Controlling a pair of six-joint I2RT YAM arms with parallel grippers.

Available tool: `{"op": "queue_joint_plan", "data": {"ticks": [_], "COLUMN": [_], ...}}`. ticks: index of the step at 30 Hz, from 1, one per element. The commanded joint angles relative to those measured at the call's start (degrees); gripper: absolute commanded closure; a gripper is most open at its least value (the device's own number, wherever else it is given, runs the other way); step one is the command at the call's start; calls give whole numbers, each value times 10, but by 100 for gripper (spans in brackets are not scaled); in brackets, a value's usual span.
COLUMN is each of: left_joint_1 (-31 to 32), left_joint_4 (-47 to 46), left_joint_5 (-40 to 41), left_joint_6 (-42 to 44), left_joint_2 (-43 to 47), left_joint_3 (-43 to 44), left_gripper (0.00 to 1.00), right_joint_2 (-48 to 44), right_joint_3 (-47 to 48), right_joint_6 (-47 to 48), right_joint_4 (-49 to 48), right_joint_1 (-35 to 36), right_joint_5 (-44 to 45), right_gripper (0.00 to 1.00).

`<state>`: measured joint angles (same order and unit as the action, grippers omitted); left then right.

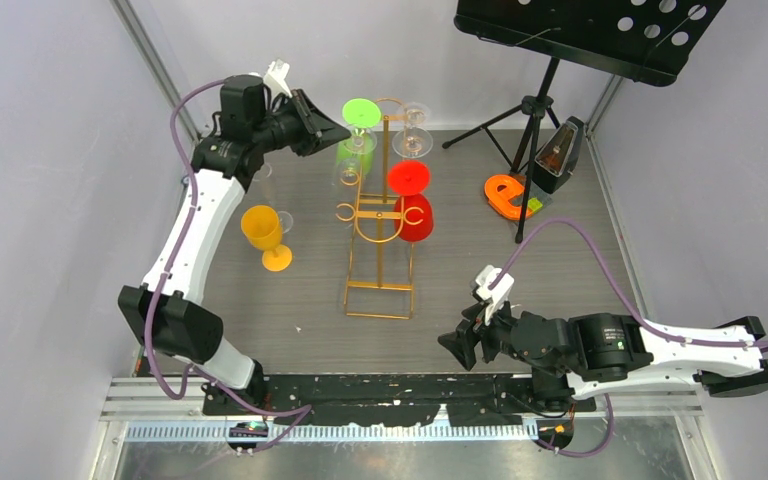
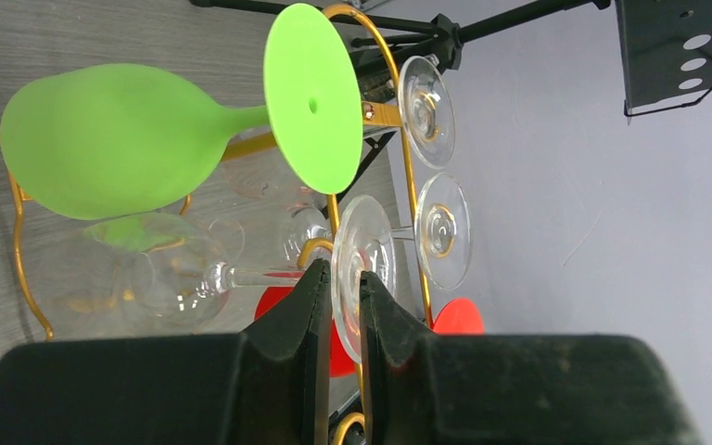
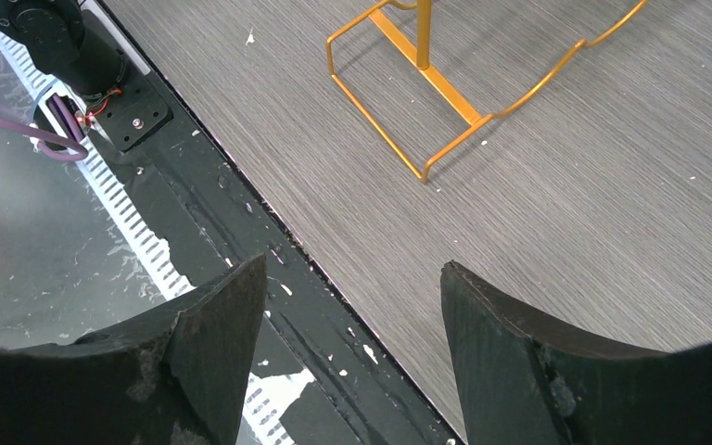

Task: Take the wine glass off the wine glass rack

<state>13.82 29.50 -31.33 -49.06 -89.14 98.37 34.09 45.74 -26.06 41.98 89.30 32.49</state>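
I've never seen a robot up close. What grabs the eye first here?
A gold wire rack stands in the middle, hung with a bright green glass and a red glass. The left pincer nips the round foot of a clear glass hanging on it. A yellow glass stands to the rack's left.

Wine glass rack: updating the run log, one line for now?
left gripper: shut on clear wine glass foot | wine glass rack: glass on hook | right gripper: open, empty

Overhead wide; wrists close, left seemingly sideways; all share rack (image 1: 380,212).
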Motion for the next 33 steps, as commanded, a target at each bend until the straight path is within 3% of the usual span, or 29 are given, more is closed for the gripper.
{"op": "queue_joint_plan", "data": {"ticks": [1, 9, 17, 33], "left_joint_1": [10, 12, 12, 12], "left_joint_4": [-25, -12, -6, 32], "left_joint_5": [-27, -28, -28, -14], "left_joint_6": [2, 10, 15, 36], "left_joint_2": [-7, -18, -17, -7], "left_joint_3": [23, 30, 31, 53], "left_gripper": [85, 86, 100, 100], "right_joint_2": [-7, -10, -6, 7], "right_joint_3": [-4, -8, -10, -4], "right_joint_6": [-14, -15, -14, -12], "right_joint_4": [-22, -23, -24, -30], "right_joint_1": [2, 2, 2, 2], "right_joint_5": [13, 14, 15, 14], "right_gripper": [25, 25, 25, 25]}}
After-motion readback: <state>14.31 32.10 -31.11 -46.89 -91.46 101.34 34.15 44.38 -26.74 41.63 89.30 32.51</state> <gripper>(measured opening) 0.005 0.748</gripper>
